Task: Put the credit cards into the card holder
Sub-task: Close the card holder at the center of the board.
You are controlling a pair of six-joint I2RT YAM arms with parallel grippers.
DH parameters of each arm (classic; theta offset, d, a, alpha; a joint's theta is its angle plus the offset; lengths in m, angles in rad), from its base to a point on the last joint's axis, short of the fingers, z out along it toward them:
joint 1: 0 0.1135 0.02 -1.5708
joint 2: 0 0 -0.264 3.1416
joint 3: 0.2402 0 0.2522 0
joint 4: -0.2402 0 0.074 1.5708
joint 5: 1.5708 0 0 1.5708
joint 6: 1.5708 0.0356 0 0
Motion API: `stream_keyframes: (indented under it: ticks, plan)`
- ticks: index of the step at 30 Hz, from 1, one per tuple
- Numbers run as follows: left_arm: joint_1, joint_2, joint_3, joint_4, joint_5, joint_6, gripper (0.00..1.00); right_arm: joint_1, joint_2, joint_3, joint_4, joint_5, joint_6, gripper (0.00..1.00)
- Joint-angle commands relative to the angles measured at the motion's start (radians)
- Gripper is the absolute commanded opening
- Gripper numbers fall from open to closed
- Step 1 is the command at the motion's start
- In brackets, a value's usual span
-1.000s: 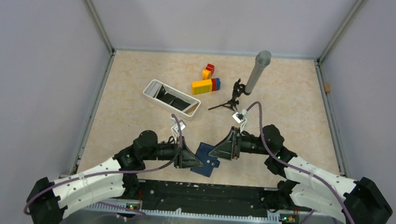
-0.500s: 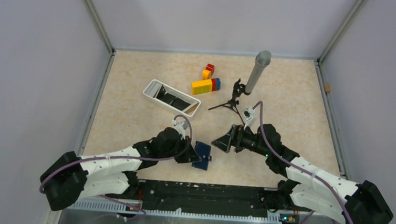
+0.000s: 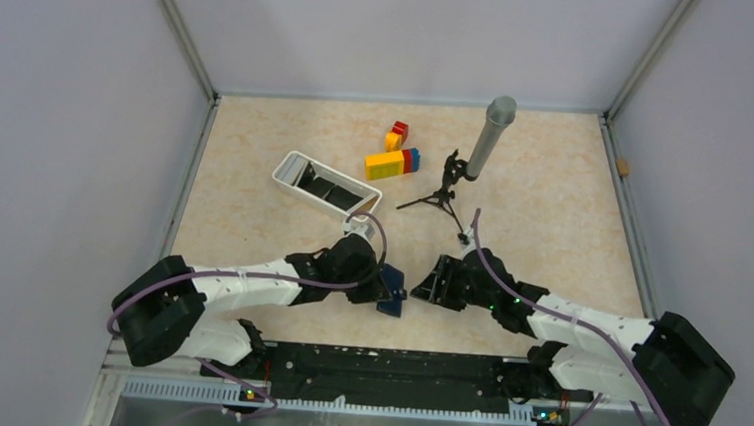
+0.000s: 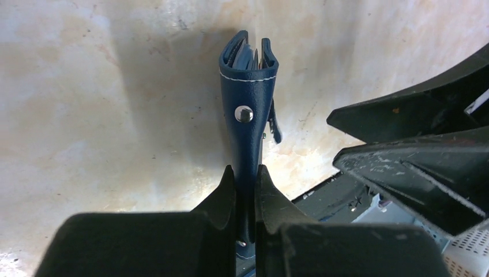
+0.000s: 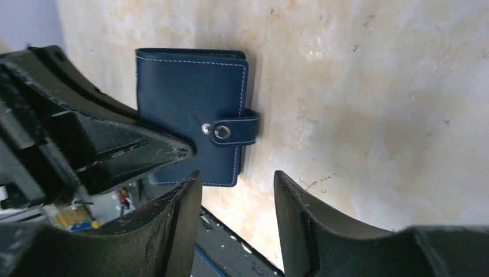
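Observation:
The navy card holder (image 3: 390, 294) is folded shut and stands on edge just above the table, near the front middle. My left gripper (image 4: 246, 171) is shut on its lower edge, with the spine and a metal snap (image 4: 243, 113) facing the left wrist camera. In the right wrist view the card holder (image 5: 184, 98) shows its flat stitched face, with the strap lying across it. My right gripper (image 5: 236, 176) is open just to its right, with nothing between the fingers. Dark credit cards (image 3: 328, 188) lie in the white tray.
The white tray (image 3: 290, 170) sits left of centre at mid table. Coloured toy blocks (image 3: 393, 160) lie behind it. A small black tripod with a tilted grey cylinder (image 3: 486, 138) stands at the back right. The arms' black base rail (image 3: 382, 369) runs along the front edge.
My right gripper let go of the card holder, opened and drew back to the right. My left gripper turned the holder up on edge and carried it down.

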State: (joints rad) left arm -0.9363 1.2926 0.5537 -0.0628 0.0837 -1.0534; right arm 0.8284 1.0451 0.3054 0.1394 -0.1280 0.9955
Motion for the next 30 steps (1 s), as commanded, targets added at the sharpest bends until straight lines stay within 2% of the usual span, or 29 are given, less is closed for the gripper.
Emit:
stream_keyframes:
  ticks: [1,14,24,30]
  plan:
    - [-0.007,0.015,0.047,-0.057,-0.046,0.001,0.00,0.067,0.104,0.151,-0.077,0.082,-0.025,0.48]
    - [-0.009,0.018,0.056,-0.091,-0.052,0.004,0.00,0.156,0.320,0.342,-0.163,0.123,-0.107,0.42]
    - [-0.010,0.019,0.059,-0.092,-0.049,0.007,0.00,0.182,0.406,0.416,-0.256,0.199,-0.130,0.29]
    - [-0.010,0.017,0.058,-0.092,-0.048,0.007,0.00,0.191,0.434,0.430,-0.255,0.204,-0.137,0.30]
